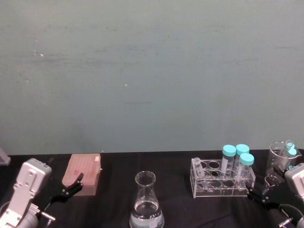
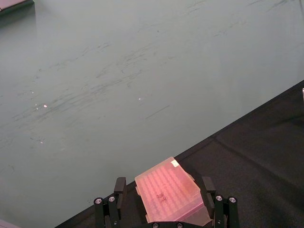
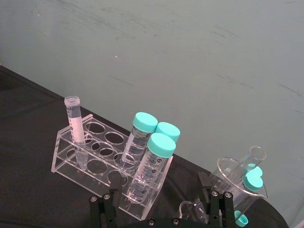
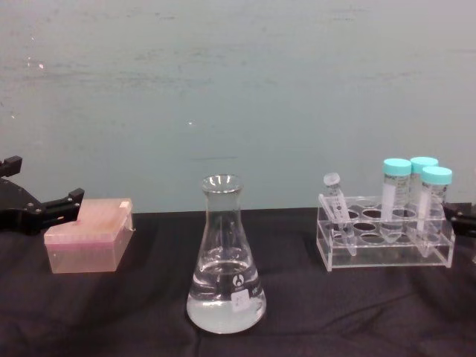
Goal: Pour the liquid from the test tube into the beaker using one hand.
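The test tube [image 1: 198, 167] [image 3: 75, 128] [image 4: 336, 201], small, clear and uncapped, leans in the left end of a clear acrylic rack [image 1: 217, 191] [image 3: 64, 142] [image 4: 387, 256]. I cannot make out the liquid inside it. The beaker [image 1: 146, 202] [image 4: 225, 260], a tall conical flask, stands at the table's front centre with clear liquid in its base. My right gripper [image 1: 259, 192] [image 3: 159, 197] [image 4: 462, 219] hangs open just right of the rack, holding nothing. At the far left my left gripper [image 1: 70, 186] [image 2: 163, 185] [image 4: 41, 184] is open and idle beside a pink box.
The pink tip box [image 1: 84, 173] [image 2: 168, 194] [image 4: 89, 242] lies at the left. Three taller teal-capped tubes [image 1: 237, 159] [image 3: 152, 147] [image 4: 416, 190] stand in the rack's right end. A glass cup [image 1: 280, 159] [image 3: 237, 180] holding more capped tubes sits at the far right. Black cloth covers the table.
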Robot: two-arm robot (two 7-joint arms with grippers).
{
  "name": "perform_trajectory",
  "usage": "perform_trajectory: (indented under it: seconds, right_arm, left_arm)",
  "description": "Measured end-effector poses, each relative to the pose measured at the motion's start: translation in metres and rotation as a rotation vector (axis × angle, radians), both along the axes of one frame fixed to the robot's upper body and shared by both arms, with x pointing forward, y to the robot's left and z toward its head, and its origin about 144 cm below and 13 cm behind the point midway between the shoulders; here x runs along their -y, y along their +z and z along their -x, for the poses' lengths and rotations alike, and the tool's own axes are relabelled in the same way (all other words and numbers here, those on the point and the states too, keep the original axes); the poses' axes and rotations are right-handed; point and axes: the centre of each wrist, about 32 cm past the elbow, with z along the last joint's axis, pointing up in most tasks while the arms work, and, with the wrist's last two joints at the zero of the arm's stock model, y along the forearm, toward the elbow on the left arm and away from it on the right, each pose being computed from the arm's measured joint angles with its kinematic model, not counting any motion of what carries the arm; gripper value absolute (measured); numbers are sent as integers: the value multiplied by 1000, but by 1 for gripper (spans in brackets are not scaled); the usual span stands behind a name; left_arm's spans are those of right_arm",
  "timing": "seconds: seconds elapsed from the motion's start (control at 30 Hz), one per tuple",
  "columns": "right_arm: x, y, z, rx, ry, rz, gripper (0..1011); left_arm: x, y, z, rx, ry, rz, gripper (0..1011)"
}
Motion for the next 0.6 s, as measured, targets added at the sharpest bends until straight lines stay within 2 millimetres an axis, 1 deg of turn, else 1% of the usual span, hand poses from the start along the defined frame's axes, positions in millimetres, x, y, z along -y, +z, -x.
perform_trajectory:
  seconds: [0.6]
  right_arm:
    - [0,0,0,0,0,0,1003]
  left_arm:
    - [0,0,0,0,0,0,1000]
